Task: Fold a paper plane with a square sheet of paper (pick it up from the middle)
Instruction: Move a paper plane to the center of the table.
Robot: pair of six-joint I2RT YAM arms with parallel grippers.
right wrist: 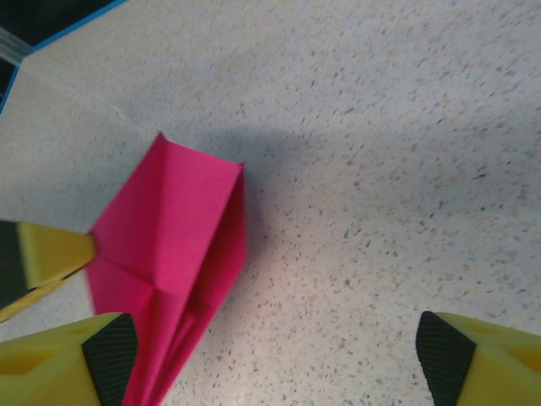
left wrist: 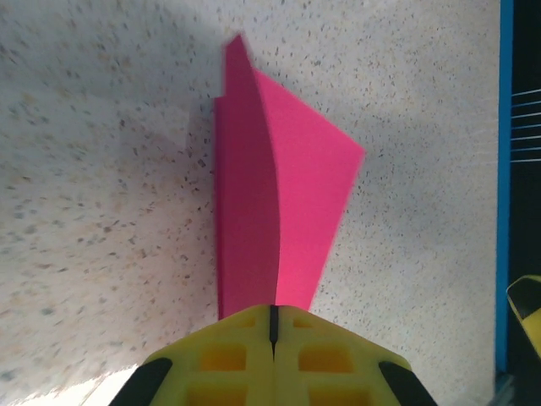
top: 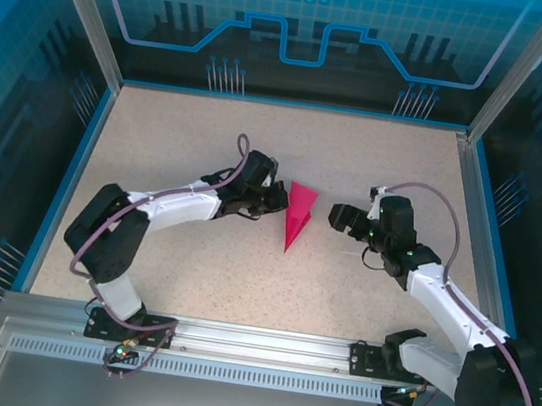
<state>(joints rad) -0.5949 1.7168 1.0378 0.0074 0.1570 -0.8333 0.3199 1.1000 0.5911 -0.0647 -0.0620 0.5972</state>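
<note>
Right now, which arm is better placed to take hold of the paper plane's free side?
The right, probably. The left gripper is occupied, shut on one side of the paper plane. The right gripper stands open just beside the plane's other side, facing it.

paper plane (top: 297,217): thin matt magenta paper, sharply creased. tabletop (top: 200,274): speckled, matt, grainy (stone-like look). left gripper (left wrist: 272,326) fingers (left wrist: 228,364): smooth yellow plastic. front rail (top: 252,340): brushed metal.
</note>
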